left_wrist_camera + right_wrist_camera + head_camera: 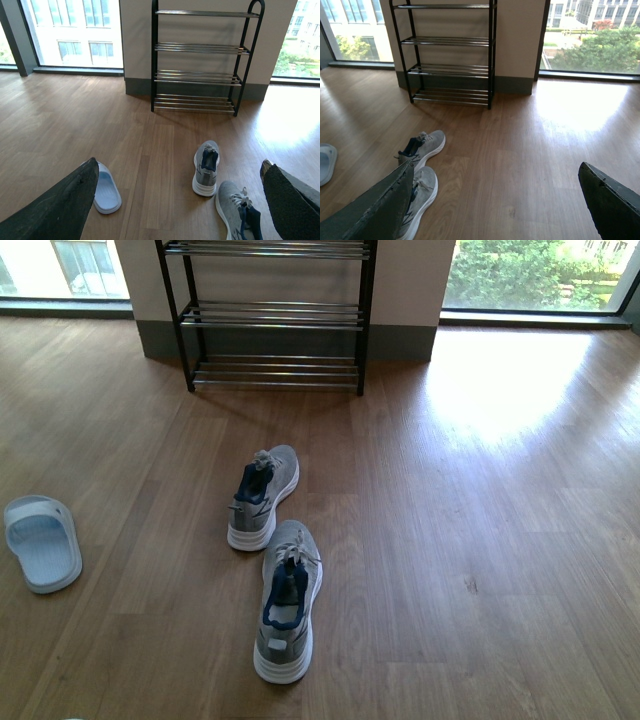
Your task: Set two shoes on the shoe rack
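Both my arms hang above a wooden floor (480,540), out of sight in the front view. My left gripper (178,165) has its fingers spread wide with nothing between them. My right gripper (495,169) is spread the same way, also bare.

Two grey sneakers lie near me, slightly left of centre, one behind the other and just apart. The near sneaker (287,605) and the far sneaker (263,495) both show me their heels, toes aimed toward the shoe rack (275,312). That leaves their navy collars facing me, which I judge to be the easiest grip.

The rack stands far off against the wall (410,280) between two windows, and none of its visible tiers carries a shoe. A pale blue slide (42,542) lies well to the left. Neither shoe has been lifted yet.
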